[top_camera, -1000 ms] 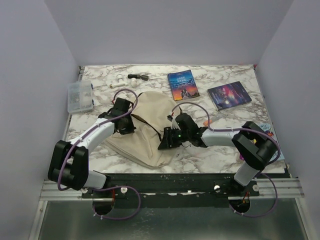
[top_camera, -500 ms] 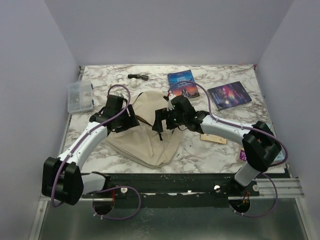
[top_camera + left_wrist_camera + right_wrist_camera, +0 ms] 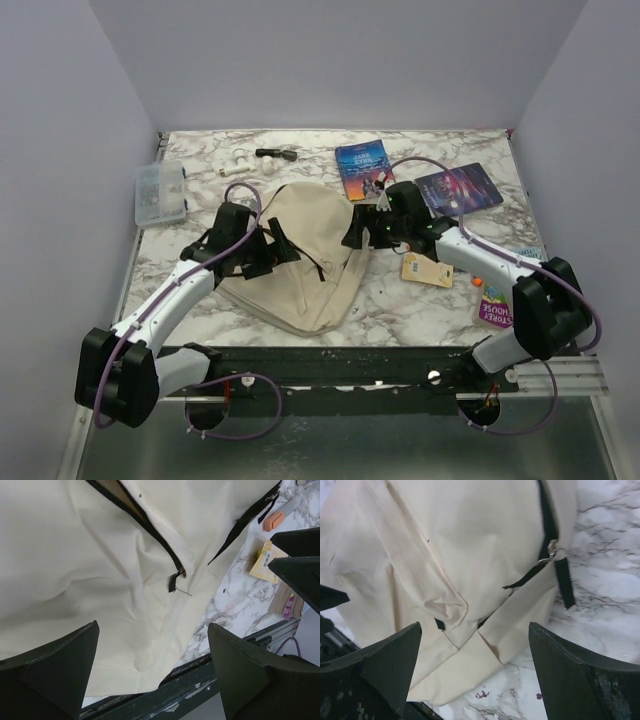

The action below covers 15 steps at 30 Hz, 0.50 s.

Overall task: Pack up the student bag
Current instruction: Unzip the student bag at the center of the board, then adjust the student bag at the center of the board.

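The two books, one blue (image 3: 363, 170) and one dark (image 3: 458, 189), lay at the far side of the bench (image 3: 470, 140). Their titles were too small to read. A purple card (image 3: 496, 307) by the right arm had white letters on it, but I could not make them out. A tan tag (image 3: 427, 270) had print on it that was too tiny as well.

The student bag (image 3: 300, 290) lay flat in the middle of the bench, nearer the front. Its long side ran about from 12 o'clock to 6 o'clock, with the round end at 12. A black zipper (image 3: 150, 527) ran slanting across the cloth.

One second before, both grippers were pressed on the bag and the left one was closed. Now the left gripper (image 3: 285, 245) was wide open at the bag's 9 o'clock side, holding nothing. The right gripper (image 3: 355, 228) had moved from the bag's 5 o'clock edge to its 3 o'clock side. It was wide open too and held nothing. The bag lay flatter and more spread out. The tan tag, hidden under the right arm before, could be seen now.
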Tool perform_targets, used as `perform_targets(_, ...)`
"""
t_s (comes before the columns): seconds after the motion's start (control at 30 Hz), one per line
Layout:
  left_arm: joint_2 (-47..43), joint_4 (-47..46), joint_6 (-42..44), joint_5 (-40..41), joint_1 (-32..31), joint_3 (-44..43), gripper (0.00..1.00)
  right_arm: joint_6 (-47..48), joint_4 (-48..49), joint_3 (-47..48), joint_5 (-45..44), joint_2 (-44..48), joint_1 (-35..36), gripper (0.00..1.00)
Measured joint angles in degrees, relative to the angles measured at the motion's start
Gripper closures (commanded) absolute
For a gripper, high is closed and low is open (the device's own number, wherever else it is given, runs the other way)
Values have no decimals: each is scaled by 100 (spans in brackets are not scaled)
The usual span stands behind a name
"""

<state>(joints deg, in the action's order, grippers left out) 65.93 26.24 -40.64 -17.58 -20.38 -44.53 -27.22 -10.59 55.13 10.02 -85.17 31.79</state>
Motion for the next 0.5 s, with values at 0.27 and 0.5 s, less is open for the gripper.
perform_targets(0.27,142,-409,-428,20,-114,601,22,-26,22,522,802,-809,323,19)
perform_targets(0.5,914,-627,-404,365,-136,601,39,136,52,1744,822,-1781,756,19)
